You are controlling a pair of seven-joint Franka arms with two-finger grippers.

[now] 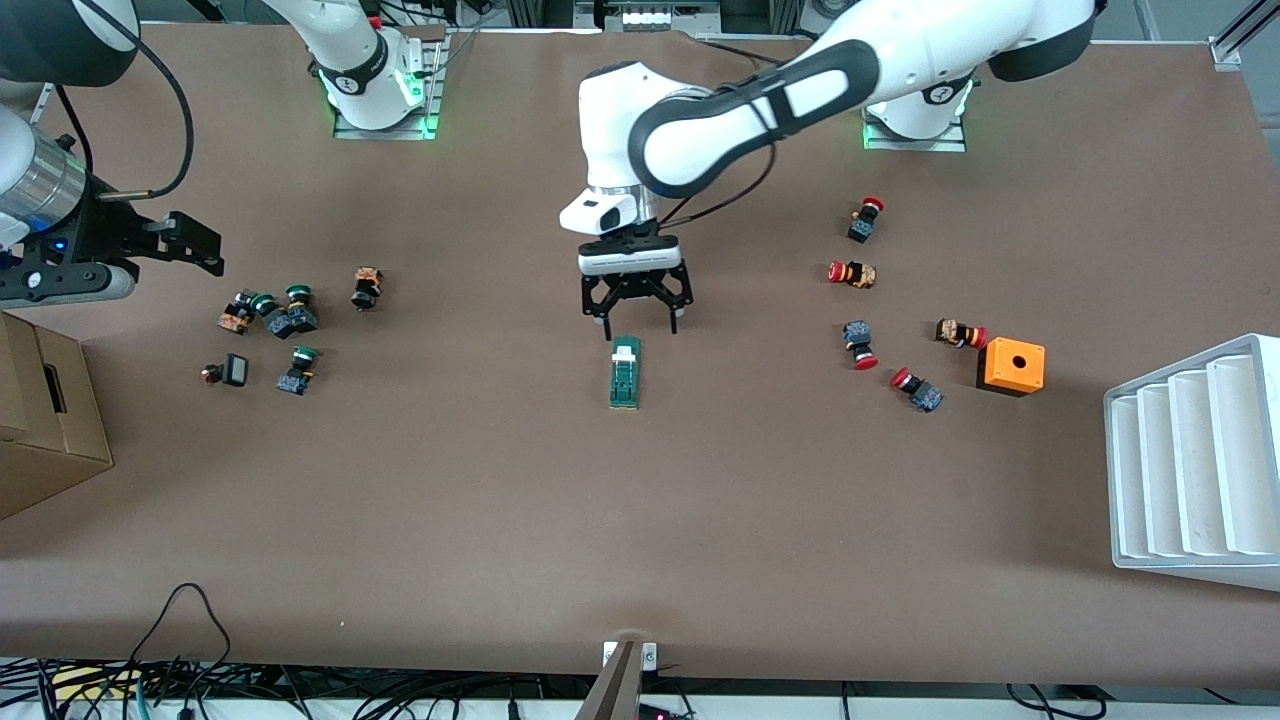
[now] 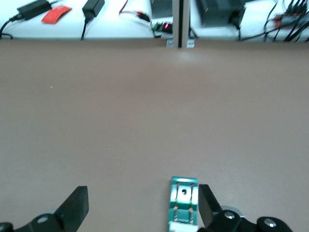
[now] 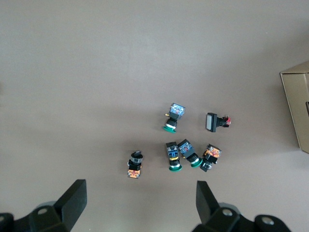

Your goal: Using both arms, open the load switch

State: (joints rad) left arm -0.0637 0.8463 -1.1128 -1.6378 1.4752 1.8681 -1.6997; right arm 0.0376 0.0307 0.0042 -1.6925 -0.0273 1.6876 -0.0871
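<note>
The left arm reaches to mid-desk, its tool (image 1: pixel 636 318) pointing down, fingers spread wide, well above the desk near the switch (image 1: pixel 625 372). The switch lies flat on the brown desk (image 1: pixel 640 500), long axis toward the front camera, white end toward the bases. The right tool (image 1: pixel 195 245) waits open above green buttons (image 3: pixel 178 154).
</note>
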